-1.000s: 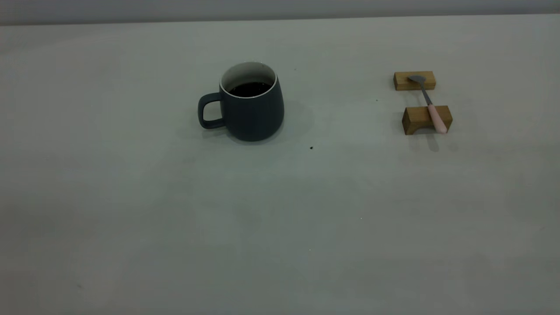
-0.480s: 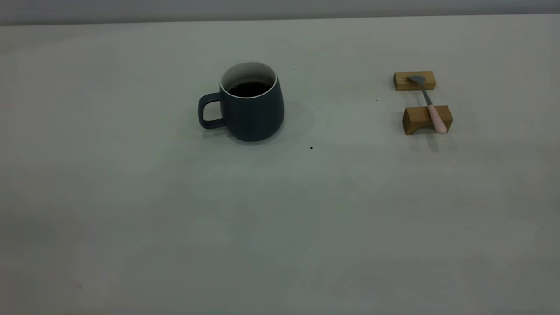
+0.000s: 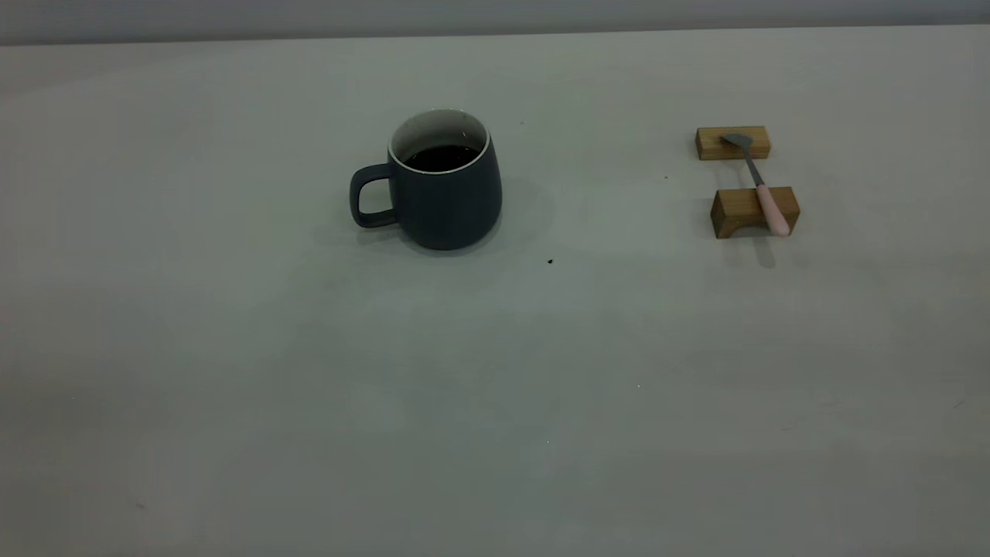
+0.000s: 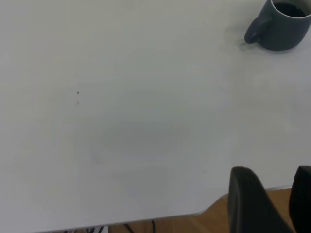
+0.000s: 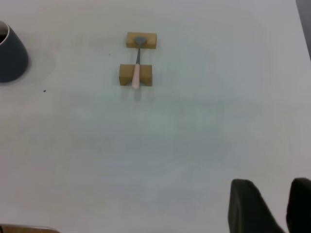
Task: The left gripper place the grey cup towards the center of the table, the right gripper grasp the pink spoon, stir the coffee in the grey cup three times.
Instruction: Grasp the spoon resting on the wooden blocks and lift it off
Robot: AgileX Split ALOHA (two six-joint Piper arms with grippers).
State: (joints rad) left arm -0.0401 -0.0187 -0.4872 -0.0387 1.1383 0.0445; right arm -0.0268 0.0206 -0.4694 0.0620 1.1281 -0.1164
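The grey cup stands upright a little left of the table's middle, handle to the left, with dark coffee inside. At the right the pink spoon lies across two tan wooden blocks, bowl on the far one. Neither gripper shows in the exterior view. In the left wrist view the left gripper hangs open over the table's edge, far from the cup. The right gripper is open and holds nothing, well away from the spoon.
The far wooden block and the near notched block carry the spoon. A small dark speck lies right of the cup. Wooden floor shows past the table's edge in the left wrist view.
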